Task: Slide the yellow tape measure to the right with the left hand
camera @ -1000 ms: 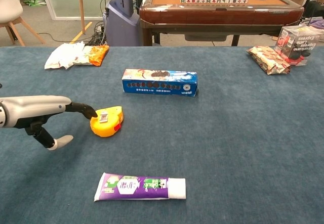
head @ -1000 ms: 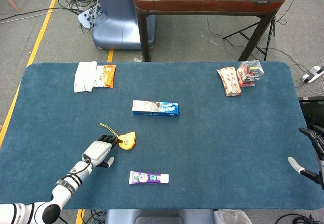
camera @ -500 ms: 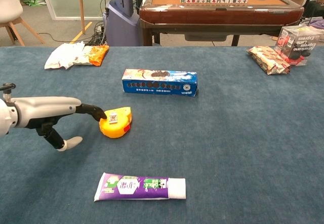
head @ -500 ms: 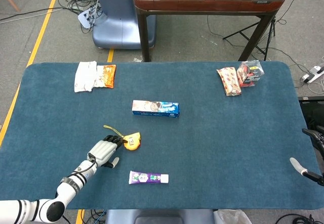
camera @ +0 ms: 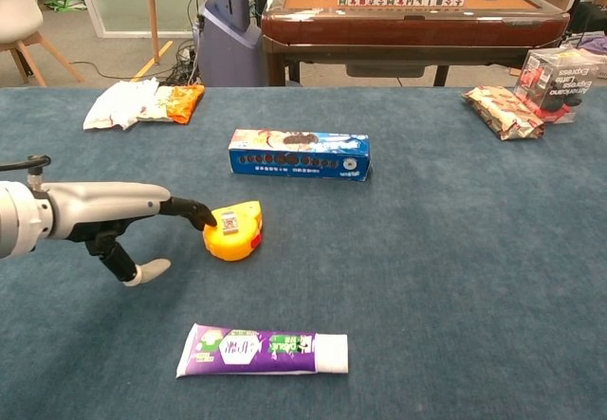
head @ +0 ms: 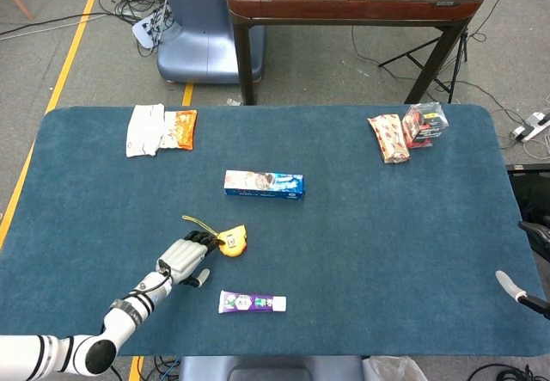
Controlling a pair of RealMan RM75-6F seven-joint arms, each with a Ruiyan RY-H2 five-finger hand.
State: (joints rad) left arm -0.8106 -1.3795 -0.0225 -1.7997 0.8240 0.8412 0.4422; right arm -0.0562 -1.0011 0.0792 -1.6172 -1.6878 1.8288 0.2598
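Resting on the blue felt-covered worktop [camera: 455, 249], just left of its centre: rounded yellow plastic tape measure [camera: 235, 231] with a thin yellow cord. Grey left hand [camera: 114, 213] is at the measure's left side, fingers [camera: 194, 213] extended and pressed together, dark tips touching the casing, thumb hanging below. Nearby: long blue cardboard box [camera: 299, 154] behind; purple toothpaste tube [camera: 262, 350] nearer the front edge. Right hand [head: 526, 286] at the right edge; its state cannot be told.
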